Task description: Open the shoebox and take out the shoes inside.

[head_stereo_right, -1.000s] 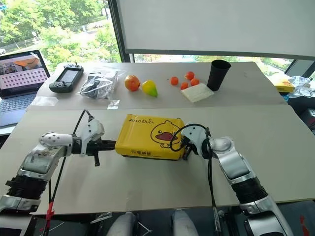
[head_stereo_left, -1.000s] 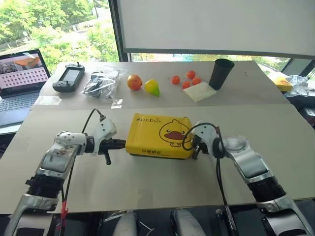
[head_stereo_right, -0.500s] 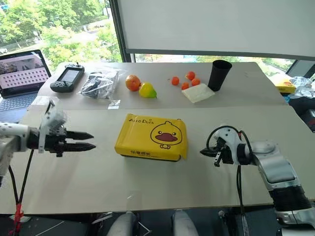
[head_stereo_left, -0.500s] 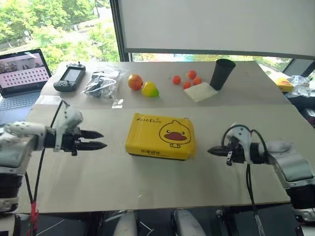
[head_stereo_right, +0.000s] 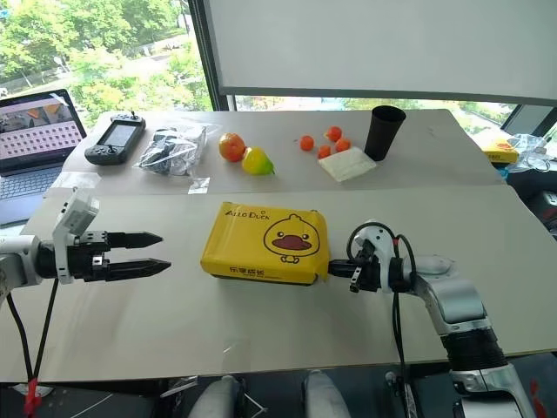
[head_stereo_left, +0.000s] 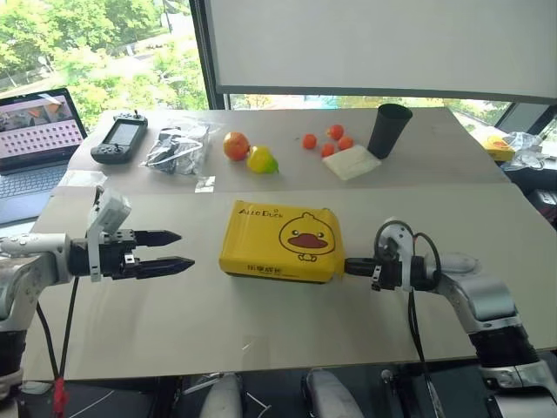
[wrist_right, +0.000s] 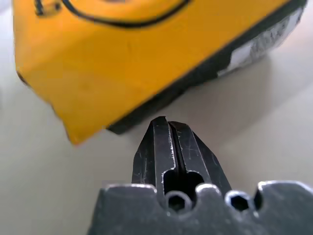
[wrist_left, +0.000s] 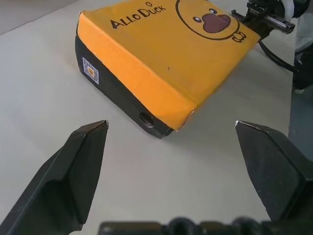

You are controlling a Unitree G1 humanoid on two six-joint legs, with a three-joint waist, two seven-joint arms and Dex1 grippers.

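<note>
We are seeing the shoebox (head_stereo_left: 281, 241) lying lid-on at mid-table, between our two grippers. The left gripper (head_stereo_left: 177, 249) is hovering well apart to its left; a second ago it was closed against the box's left side, and now its fingers are spreading wide, holding nothing. The right gripper (head_stereo_left: 350, 266), pinched closed and empty, is pointing at the box's right near corner, just beside it.

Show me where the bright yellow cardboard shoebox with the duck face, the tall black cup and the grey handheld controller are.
Bright yellow cardboard shoebox (head_stereo_left: 280, 239), left eye view, middle of the lid.
Tall black cup (head_stereo_left: 389, 130), left eye view, its side wall.
Grey handheld controller (head_stereo_right: 113, 141), right eye view, its screen.
</note>
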